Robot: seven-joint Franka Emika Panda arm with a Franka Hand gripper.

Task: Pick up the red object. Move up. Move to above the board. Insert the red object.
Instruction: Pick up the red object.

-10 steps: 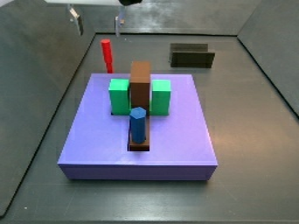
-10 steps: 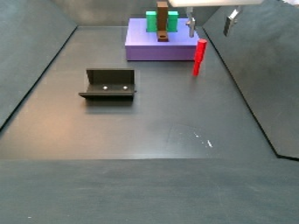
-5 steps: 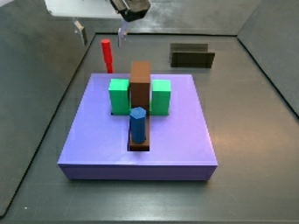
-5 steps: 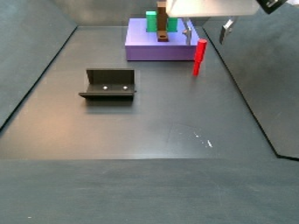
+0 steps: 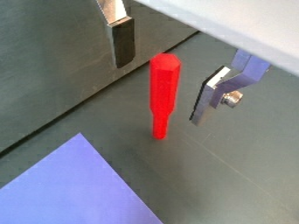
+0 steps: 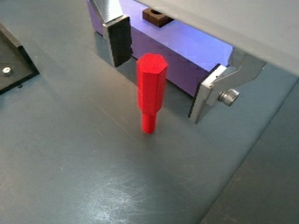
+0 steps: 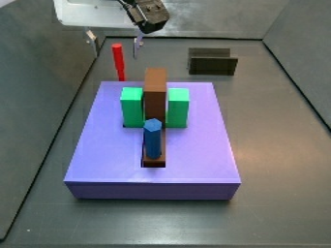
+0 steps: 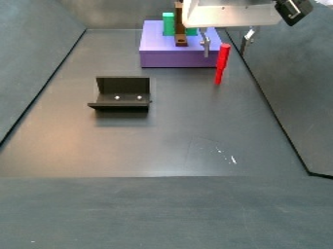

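gripper [image 5: 170, 74] hanging over floor just beside board [image 7: 155, 145] | jaws standing wide apart, fingers [image 6: 114, 39] flanking red peg [image 6: 149, 92], not touching | peg standing upright on floor, unheld

From my station, both wrist views crop the gripper [image 5: 166, 63] above its fingers [image 5: 121, 42]. The board [image 5: 70, 188] shows only as a corner in the first wrist view. In a side view the fingertips near the red object [image 7: 118, 60] are too small to resolve.
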